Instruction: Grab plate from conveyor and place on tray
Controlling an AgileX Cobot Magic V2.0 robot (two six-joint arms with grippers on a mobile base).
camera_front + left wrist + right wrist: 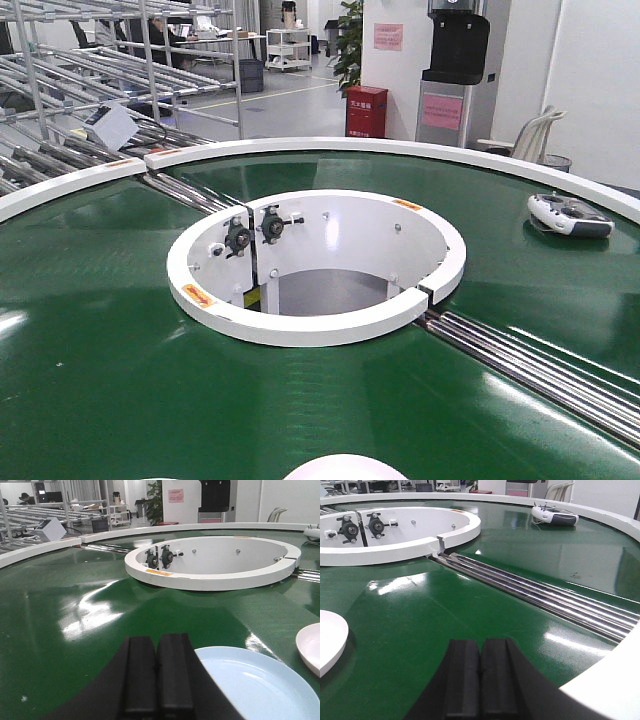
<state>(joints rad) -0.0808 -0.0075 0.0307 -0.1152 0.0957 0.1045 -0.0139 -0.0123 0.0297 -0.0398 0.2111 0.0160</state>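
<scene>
While plate [312,647] lies flat, right of left fingers [141,675] — untouched

The conveyor [100,380] carries two plates, one pale pink plate [311,649] and one pale blue plate [255,685], plus one remote controller [570,214].

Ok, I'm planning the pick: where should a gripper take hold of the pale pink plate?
Pinch its raised rim on the side facing the right gripper, coming in low from the right. The plate lies flat on the conveyor, so only the rim offers a hold, and the blue plate lies close on its left. That gripper is shut; probably open it first.
</scene>
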